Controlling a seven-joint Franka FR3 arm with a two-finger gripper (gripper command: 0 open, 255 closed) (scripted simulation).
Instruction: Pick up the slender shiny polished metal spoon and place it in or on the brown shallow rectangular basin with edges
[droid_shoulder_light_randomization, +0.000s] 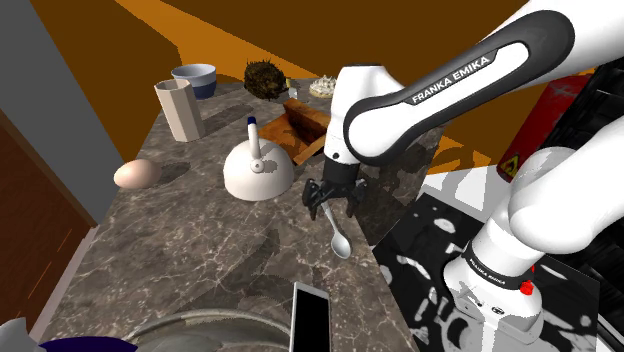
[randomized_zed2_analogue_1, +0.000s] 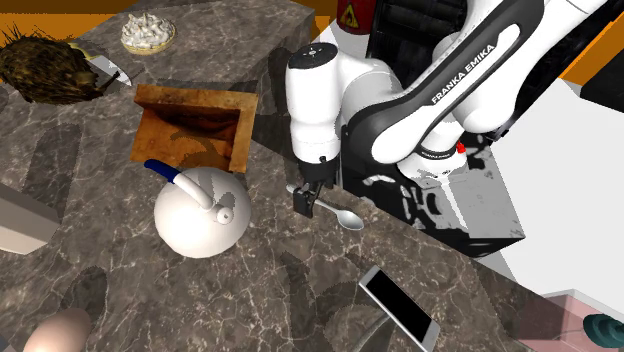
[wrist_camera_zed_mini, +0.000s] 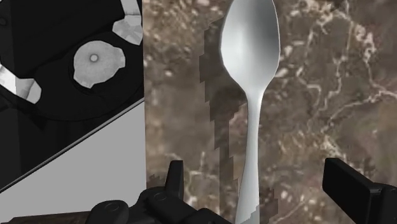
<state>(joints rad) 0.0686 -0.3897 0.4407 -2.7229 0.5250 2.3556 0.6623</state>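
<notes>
A slim shiny metal spoon (droid_shoulder_light_randomization: 340, 240) (randomized_zed2_analogue_1: 341, 217) (wrist_camera_zed_mini: 249, 44) lies on the dark marble counter close to its edge, bowl end pointing away from the hand. My gripper (droid_shoulder_light_randomization: 332, 205) (randomized_zed2_analogue_1: 305, 200) (wrist_camera_zed_mini: 261, 181) is low over the handle end, open. In the wrist view the handle runs between the two black fingers (wrist_camera_zed_mini: 347, 184), and neither touches it. The brown shallow rectangular basin (droid_shoulder_light_randomization: 305, 125) (randomized_zed2_analogue_1: 190, 125) sits farther back on the counter, beyond the kettle, with nothing in it.
A white kettle with a blue handle (droid_shoulder_light_randomization: 258, 170) (randomized_zed2_analogue_1: 200, 220) stands left of the spoon, in front of the basin. An egg (droid_shoulder_light_randomization: 136, 174), a cup (droid_shoulder_light_randomization: 180, 110), a bowl (droid_shoulder_light_randomization: 195, 78), a spiky dark ball (randomized_zed2_analogue_1: 45, 68), a pie (randomized_zed2_analogue_1: 148, 32) and a phone (randomized_zed2_analogue_1: 400, 305) also rest on the counter.
</notes>
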